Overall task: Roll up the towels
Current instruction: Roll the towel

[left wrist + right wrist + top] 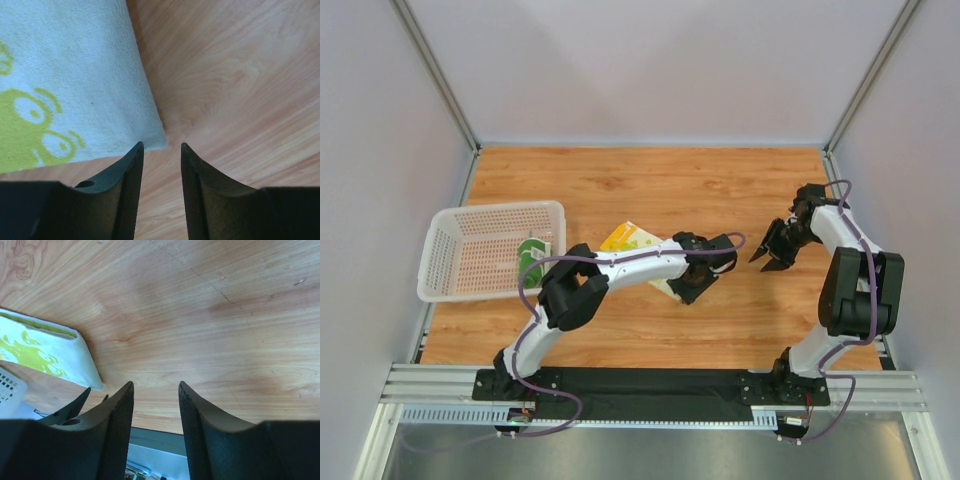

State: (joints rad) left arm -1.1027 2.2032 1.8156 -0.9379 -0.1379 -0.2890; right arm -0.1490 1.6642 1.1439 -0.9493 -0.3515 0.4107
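**Both Grippers Open, One Towel on the Table, One in the Basket**

From the top camera, the yellow towel (628, 238) is lying on the table (620, 180), near the middle and close to the white basket (450, 225). The left arm (620, 265) is reaching across it and hiding part of it. The left gripper (685, 287) is pointing down by the towel's right edge. The green towel (530, 256) is sitting inside the basket, by its right wall. The right gripper (760, 262) is hanging over bare wood, away from both towels.

From the left wrist camera, the left gripper (162, 147) is showing its two fingers apart, with a corner of the yellow towel between them. The corner is lying just beside the left fingertip. I cannot tell if they are touching.

From the right wrist camera, the right gripper (156, 385) is holding its fingers apart too, with nothing between them. The yellow towel (45, 347) is lying off to the left, apart from the fingers. A bit of the basket (6, 385) is peeking in at the left edge.
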